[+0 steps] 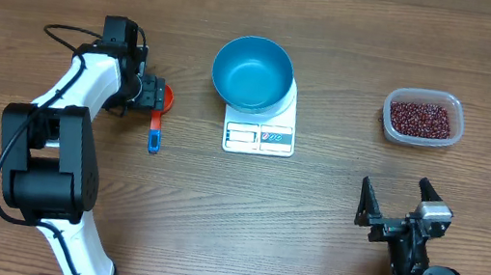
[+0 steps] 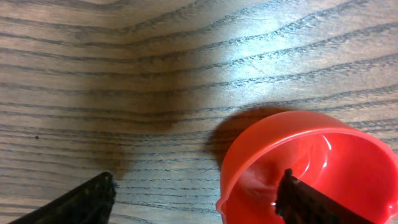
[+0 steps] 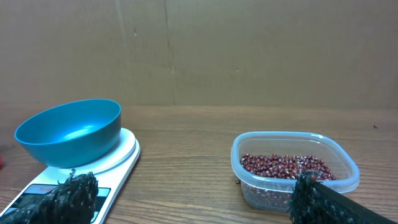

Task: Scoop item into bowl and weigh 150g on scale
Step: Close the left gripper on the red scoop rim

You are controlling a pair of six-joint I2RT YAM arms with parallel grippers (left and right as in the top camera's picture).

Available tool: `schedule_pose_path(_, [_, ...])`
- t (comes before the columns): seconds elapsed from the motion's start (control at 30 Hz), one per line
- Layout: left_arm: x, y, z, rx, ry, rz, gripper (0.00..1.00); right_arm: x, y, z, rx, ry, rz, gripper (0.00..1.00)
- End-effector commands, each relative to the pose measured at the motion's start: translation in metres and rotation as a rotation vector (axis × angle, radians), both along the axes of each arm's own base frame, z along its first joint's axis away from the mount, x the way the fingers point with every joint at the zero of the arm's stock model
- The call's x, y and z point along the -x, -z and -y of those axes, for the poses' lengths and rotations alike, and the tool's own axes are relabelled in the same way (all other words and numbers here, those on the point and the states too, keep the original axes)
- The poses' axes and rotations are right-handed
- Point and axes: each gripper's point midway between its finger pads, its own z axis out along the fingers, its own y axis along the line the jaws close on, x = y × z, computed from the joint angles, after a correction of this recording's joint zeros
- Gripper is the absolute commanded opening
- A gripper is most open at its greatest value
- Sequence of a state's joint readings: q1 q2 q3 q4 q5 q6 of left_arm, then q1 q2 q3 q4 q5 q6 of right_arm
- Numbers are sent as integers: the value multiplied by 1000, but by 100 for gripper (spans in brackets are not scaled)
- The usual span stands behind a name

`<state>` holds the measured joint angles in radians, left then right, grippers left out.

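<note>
— The left hand (image 1: 156,95): how does it stand?
— At ten o'clock on the bench (image 1: 310,225), spread wide and gripping nothing. One finger (image 2: 311,202) reaches down inside the scoop's red cup, and the other (image 2: 81,202) is over bare wood, well clear of the cup's wall. I can't tell whether the inner finger touches the plastic.
— And the right hand (image 1: 401,208)?
— At four o'clock, also spread wide and empty, well apart from everything.
— Now the things, biggest first.
— The blue bowl (image 1: 252,72) is at twelve o'clock, and nothing shows inside it. It sits on the white scale (image 1: 260,138), whose display end points to six o'clock.
— The beans (image 1: 421,116)?
— They're in a clear tub (image 1: 420,134) at two o'clock, well right of the scale.
— And the scoop (image 1: 156,129)?
— It lies flat at ten o'clock, just left of the scale. Its cup is under the left hand and its blue handle points to six.
</note>
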<state>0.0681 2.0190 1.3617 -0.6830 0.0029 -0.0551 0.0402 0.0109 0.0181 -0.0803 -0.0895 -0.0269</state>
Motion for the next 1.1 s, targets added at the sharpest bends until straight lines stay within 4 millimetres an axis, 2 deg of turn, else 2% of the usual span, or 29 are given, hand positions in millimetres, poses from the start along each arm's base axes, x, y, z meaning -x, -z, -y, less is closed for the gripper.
schedule_pose_path(0.0, [4, 8, -4, -11, -11, -20, 73, 0, 2, -2, 4, -7, 3, 100])
schedule_pose_path(0.53, [4, 8, -3, -11, -10, -19, 19, 0, 2, -2, 4, -7, 3, 100])
schedule_pose_path(0.63, [4, 8, -3, -11, -11, -19, 4, 0, 2, -2, 4, -7, 3, 100])
schedule_pose_path(0.9, [6, 6, -4, -11, -8, -34, 4, 0, 2, -2, 4, -7, 2, 100])
schedule_pose_path(1.07, [5, -6, -4, -9, -8, -50, 4, 0, 2, -2, 4, -7, 3, 100])
